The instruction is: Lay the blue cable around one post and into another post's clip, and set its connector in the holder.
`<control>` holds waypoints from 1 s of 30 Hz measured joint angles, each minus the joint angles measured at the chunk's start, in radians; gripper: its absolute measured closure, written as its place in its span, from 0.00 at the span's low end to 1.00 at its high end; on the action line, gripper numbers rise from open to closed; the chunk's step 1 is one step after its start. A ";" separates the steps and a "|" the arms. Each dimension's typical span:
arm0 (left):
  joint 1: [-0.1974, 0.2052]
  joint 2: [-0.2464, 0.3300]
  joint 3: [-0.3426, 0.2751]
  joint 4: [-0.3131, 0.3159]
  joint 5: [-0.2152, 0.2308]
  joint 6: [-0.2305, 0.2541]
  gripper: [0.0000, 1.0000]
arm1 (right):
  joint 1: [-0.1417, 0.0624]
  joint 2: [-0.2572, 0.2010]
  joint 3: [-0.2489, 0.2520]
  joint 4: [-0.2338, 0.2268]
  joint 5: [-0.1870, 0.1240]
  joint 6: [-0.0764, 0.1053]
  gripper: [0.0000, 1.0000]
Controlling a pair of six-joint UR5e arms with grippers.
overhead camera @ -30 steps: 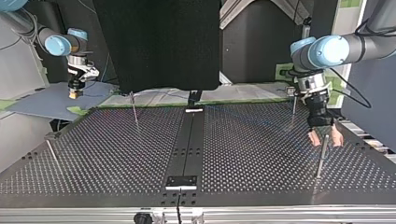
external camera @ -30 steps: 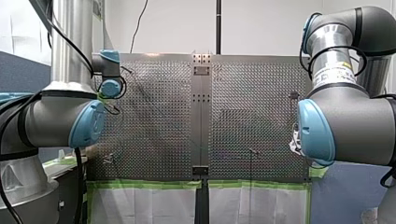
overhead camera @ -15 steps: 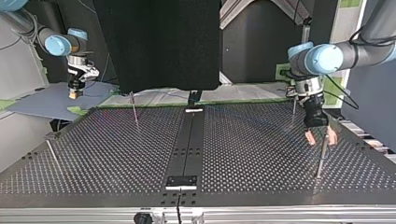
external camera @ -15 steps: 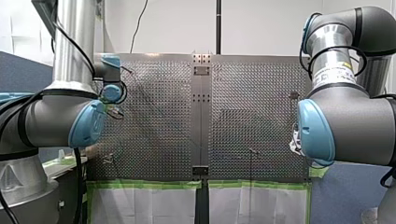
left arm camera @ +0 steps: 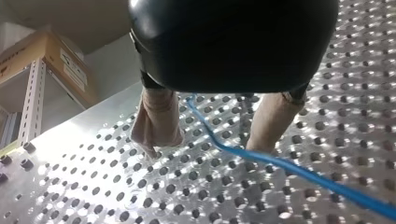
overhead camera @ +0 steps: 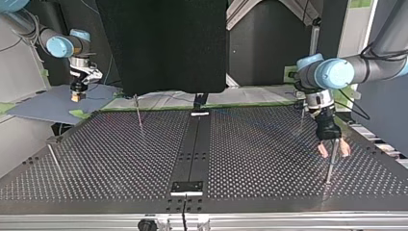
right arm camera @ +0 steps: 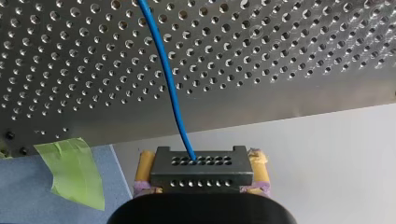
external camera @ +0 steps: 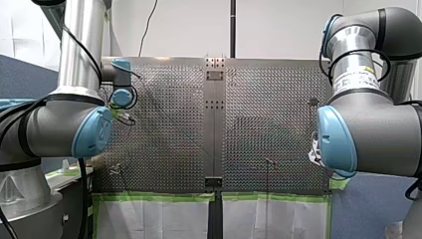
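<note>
Okay, the only change over the last second is on my left gripper (overhead camera: 333,149). It dropped and shifted a little, and it now sits lower, with a pad on each side of the top of the post (overhead camera: 330,166). The right side hasn't moved.

My read is that this lines up for hooking the blue cable (left arm camera: 289,170) around that post. The wrap is not yet made.

**Left arm:**
- The forearm is roughly level and the wrist is bent down, so the gripper points at the table (overhead camera: 120,163).
- The jaws are wide, and the beige pads are clear of the post on both sides.
- In the left wrist view the cable runs loose between the fingers, not pinched.

**Right arm:**
- My right gripper (overhead camera: 76,96) is well apart from the post, off the table's opposite far corner, and points down.
- Its yellow pads are clamped on the connector (right arm camera: 201,168), and the cable leaves the connector's face toward the table.

The cable is too thin to trace in the top view, so I can't tell which side of the post it passes. The connector is not in any holder yet.
</note>
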 joint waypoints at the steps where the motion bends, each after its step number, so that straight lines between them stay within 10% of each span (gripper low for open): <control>1: 0.001 0.000 0.002 -0.001 -0.001 0.000 0.00 | 0.000 0.000 0.000 0.000 0.000 0.000 1.00; 16: 0.004 -0.053 0.034 -0.019 0.015 0.022 0.00 | -0.003 0.000 -0.001 0.005 0.005 0.000 1.00; 30: -0.002 -0.056 0.034 -0.020 0.011 0.049 0.00 | 0.010 -0.095 0.006 0.081 0.062 -0.044 1.00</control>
